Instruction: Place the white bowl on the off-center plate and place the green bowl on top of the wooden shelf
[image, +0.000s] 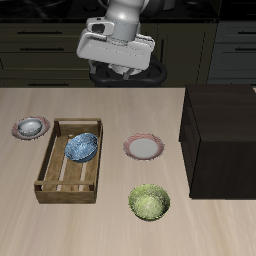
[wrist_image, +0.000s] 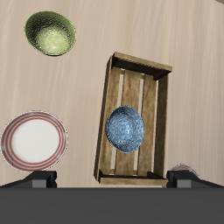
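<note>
Progress: white bowl (image: 31, 126) already sits on off-center plate (image: 19, 132); half done; green bowl (image: 149, 202) still on table near front edge, shelf (image: 222, 135) top bare; your gripper (image: 118, 68) hangs high, carrying nothing, jaw spread unclear.

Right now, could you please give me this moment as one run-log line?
small white bowl: on red-rimmed off-center plate | mottled light-green bowl: on table | dark wooden shelf: top bare | jaws: open, empty
</note>
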